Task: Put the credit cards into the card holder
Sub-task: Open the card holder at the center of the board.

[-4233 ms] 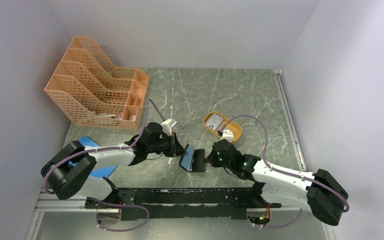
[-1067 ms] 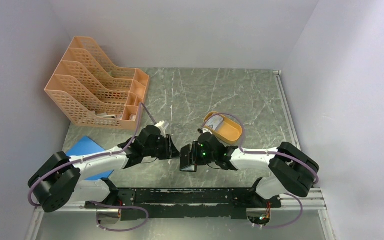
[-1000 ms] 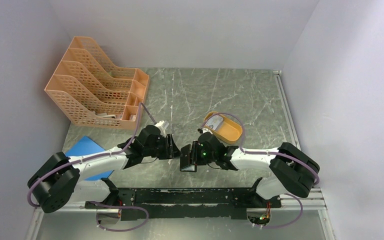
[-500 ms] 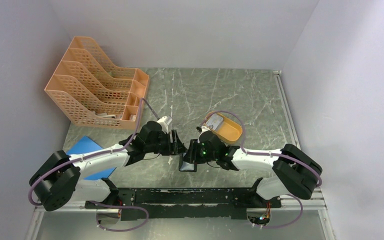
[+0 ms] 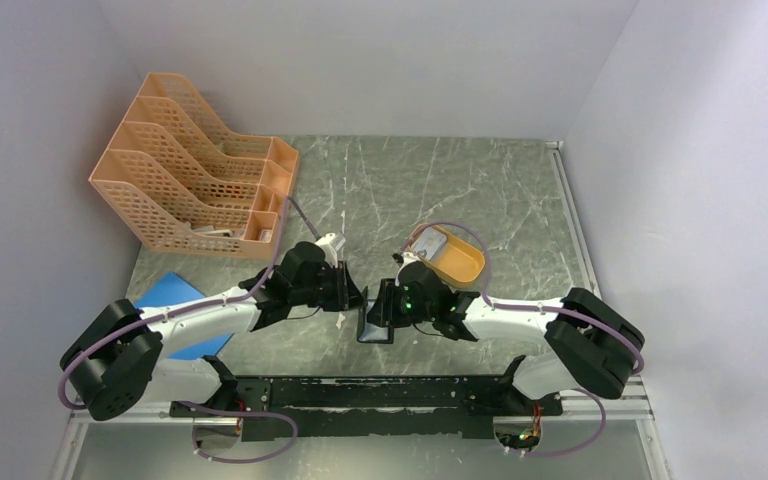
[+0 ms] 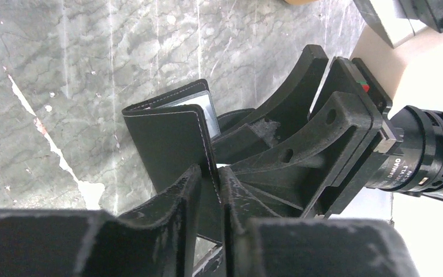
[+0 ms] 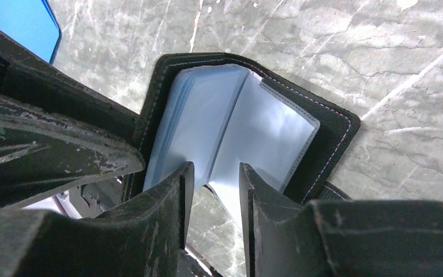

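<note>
The black card holder [image 5: 371, 327] stands on edge, half open, between my two grippers. In the left wrist view my left gripper [image 6: 210, 172] is closing on the stitched edge of its near cover [image 6: 173, 135]. In the right wrist view the holder [image 7: 334, 124] gapes open and shows its clear pockets [image 7: 265, 124]. My right gripper [image 7: 212, 173] is open, its fingers astride the lower edge of a clear pocket leaf. One pale grey credit card [image 5: 428, 243] lies in the orange oval tray [image 5: 465, 268]. Other cards are out of view.
An orange slotted file rack [image 5: 195, 170] stands at the back left. A flat blue sheet [image 5: 172, 298] lies under the left arm and shows in the right wrist view [image 7: 23, 23]. The right arm's cable loops over the tray.
Over the last second my left gripper moved right to the holder and began to shut on its cover. The right gripper and the holder have barely shifted.
</note>
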